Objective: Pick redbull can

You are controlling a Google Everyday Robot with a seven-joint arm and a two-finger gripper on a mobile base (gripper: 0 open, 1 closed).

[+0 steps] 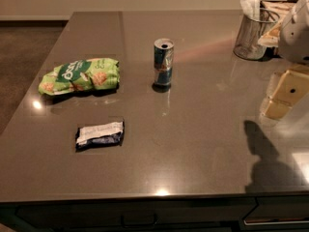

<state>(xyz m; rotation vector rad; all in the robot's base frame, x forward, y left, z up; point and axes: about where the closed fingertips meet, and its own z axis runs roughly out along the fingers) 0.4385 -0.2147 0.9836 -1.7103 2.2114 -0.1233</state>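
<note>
The redbull can (163,62) stands upright near the middle of the grey table (193,144). It is slim, blue and silver, with a silver top and an open mouth. My gripper (282,96) is at the right edge of the view, cream-coloured, hanging under the white arm (298,30) well above the table. It is well to the right of the can and somewhat nearer the front, not touching it. It holds nothing that I can see.
A green snack bag (79,75) lies left of the can. A dark packet with a white label (100,134) lies at the front left. A wire-mesh metal cup (252,32) holding napkins stands at the back right. The table's front edge runs along the bottom.
</note>
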